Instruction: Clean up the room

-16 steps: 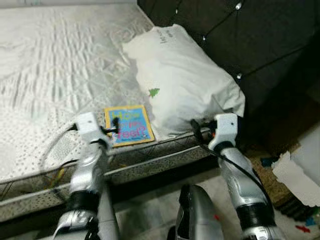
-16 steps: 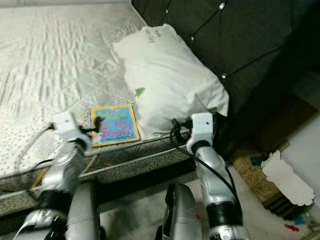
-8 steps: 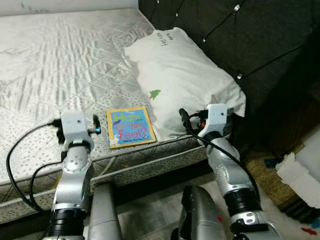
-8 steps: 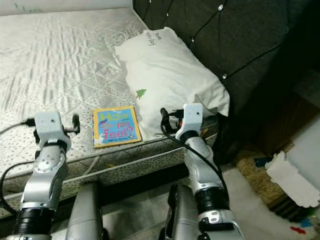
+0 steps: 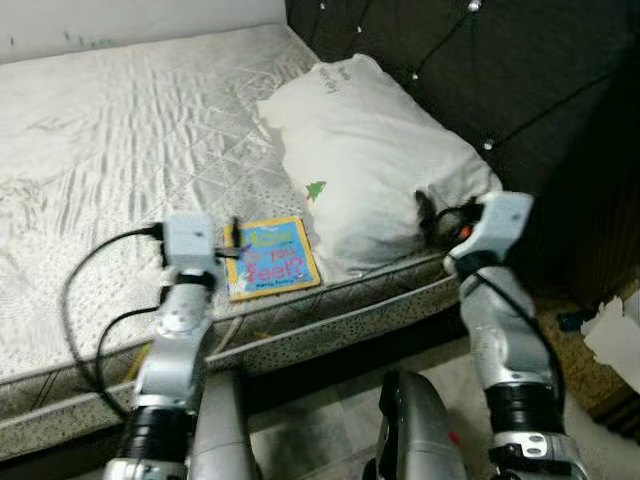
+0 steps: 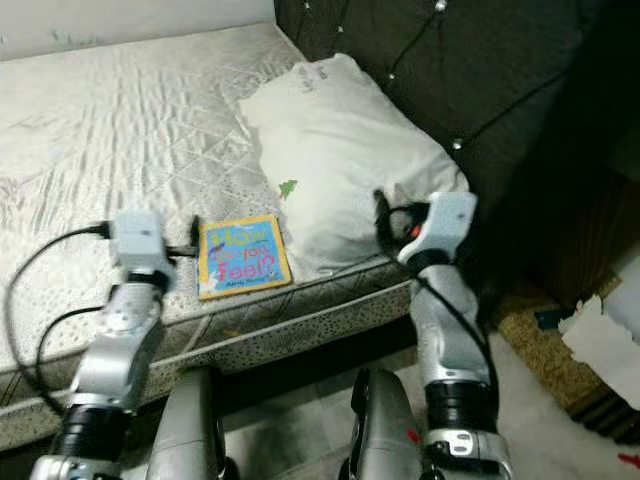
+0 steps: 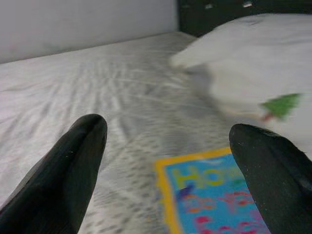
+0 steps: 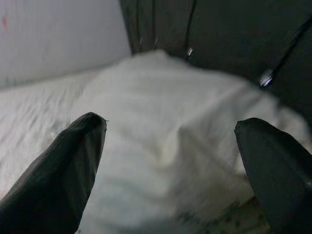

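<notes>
A children's book (image 5: pixel 272 257) with a yellow border and blue cover lies flat on the mattress (image 5: pixel 120 150) near its front edge. My left gripper (image 5: pixel 234 238) is open just left of the book, level with it; in the left wrist view its fingers (image 7: pixel 73 161) stand wide apart with the book (image 7: pixel 214 195) ahead. A white pillow (image 5: pixel 375 165) rests against the headboard, right of the book. My right gripper (image 5: pixel 428 214) is open at the pillow's near right corner, and the pillow (image 8: pixel 170 141) lies ahead between its spread fingers (image 8: pixel 63 165).
A dark tufted headboard (image 5: pixel 500 70) runs along the right of the bed. White paper or packaging (image 5: pixel 615 335) and clutter lie on the floor at the far right. A pale wall (image 5: pixel 140 15) borders the bed's far side. My own legs stand at the bed's front edge.
The left gripper has swung right, closer to the book's left edge. The right arm has moved right, to the pillow's near corner. The camera view has shifted a little.
</notes>
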`<state>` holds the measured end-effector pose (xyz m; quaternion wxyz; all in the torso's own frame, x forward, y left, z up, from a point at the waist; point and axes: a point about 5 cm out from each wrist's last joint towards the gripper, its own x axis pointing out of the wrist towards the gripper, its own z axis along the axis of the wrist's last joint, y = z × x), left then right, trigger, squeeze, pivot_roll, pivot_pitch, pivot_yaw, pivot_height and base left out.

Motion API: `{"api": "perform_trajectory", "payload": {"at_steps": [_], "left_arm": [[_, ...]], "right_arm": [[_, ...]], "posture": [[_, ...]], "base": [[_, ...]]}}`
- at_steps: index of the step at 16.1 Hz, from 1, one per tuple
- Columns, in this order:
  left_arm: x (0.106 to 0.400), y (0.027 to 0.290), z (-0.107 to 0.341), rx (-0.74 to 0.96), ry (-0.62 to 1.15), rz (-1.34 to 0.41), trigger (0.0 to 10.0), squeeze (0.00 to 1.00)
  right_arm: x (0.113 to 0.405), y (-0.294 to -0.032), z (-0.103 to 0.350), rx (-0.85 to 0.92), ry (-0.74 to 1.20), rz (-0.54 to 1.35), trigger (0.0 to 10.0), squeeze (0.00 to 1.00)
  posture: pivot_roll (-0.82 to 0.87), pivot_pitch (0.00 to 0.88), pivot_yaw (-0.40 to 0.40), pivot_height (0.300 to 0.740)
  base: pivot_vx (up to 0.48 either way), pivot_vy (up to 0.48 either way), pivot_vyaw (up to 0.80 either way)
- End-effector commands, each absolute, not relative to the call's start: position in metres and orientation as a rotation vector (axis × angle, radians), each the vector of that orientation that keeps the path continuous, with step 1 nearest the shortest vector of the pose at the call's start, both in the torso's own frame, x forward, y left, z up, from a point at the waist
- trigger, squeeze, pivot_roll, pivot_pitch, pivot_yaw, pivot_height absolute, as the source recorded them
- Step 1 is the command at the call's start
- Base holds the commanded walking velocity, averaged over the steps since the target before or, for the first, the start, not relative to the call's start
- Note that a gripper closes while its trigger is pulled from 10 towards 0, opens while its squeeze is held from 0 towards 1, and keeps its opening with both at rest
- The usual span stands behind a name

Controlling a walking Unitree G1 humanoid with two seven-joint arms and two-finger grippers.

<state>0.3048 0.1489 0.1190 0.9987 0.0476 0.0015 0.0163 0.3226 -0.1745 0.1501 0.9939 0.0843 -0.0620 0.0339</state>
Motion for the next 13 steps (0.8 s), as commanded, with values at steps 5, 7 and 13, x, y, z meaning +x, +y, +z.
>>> {"api": "perform_trajectory", "payload": {"at_steps": [5,7,13], "left_arm": [[0.306,0.175,0.123,0.148,0.009,0.083,10.0,0.00],[0.313,0.169,0.128,0.151,-0.012,0.042,10.0,0.00],[0.296,0.168,0.126,0.136,-0.062,0.090,10.0,0.00]], "right_arm": [[0.317,-0.140,0.171,0.301,-0.162,0.151,10.0,0.00],[0.313,-0.131,0.157,0.284,-0.138,0.144,10.0,0.00],[0.302,-0.123,0.118,0.212,0.000,0.172,10.0,0.00]], "posture": [[0.02,0.000,0.098,0.630],[0.02,0.000,0.108,0.655],[0.08,0.000,0.021,0.730]], "base": [[0.000,0.000,0.00],[0.000,0.000,0.00],[0.000,0.000,0.00]]}}
